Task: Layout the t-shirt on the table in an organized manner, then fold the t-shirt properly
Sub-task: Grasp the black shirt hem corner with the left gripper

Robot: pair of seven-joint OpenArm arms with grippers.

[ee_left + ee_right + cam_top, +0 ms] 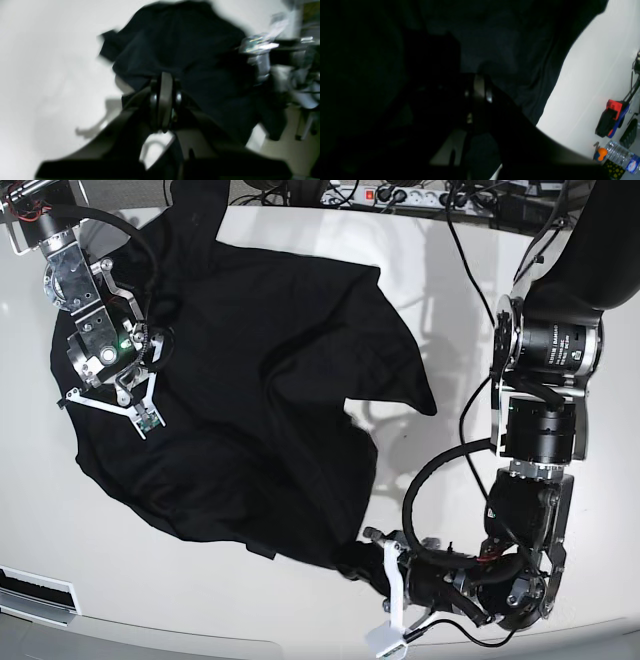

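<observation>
Shirt on desk, both claws at the cloth

T-shirt (250, 400): black, crumpled, spread unevenly over the middle and left of the white desk (440, 300) in the base view; one pointed flap reaches toward the desk's centre-right; one corner trails to the near edge; upper part runs off toward the far edge.

Left claw (368, 565): raised well above the near edge of the desk, at the shirt's near corner; in the left wrist view (162, 82) its fingers stand pressed together with black cloth gathered at the tip; closed on the t-shirt (180, 50); that view is blurred.

Right claw (150, 420): over the shirt's left side in the base view, white finger pieces lying against the fabric; in the right wrist view (478, 82) the fingers appear drawn together against the dark t-shirt (505, 40), yet the view is too dark to tell whether cloth is held.

Desk (585, 100): bare glossy white beside the fabric in the right wrist view.

Clutter: red, black and blue tool (611, 120) and plastic bottle (621, 152) at the far right of the right wrist view; power strip (385, 195) and cables beyond the far edge.
</observation>
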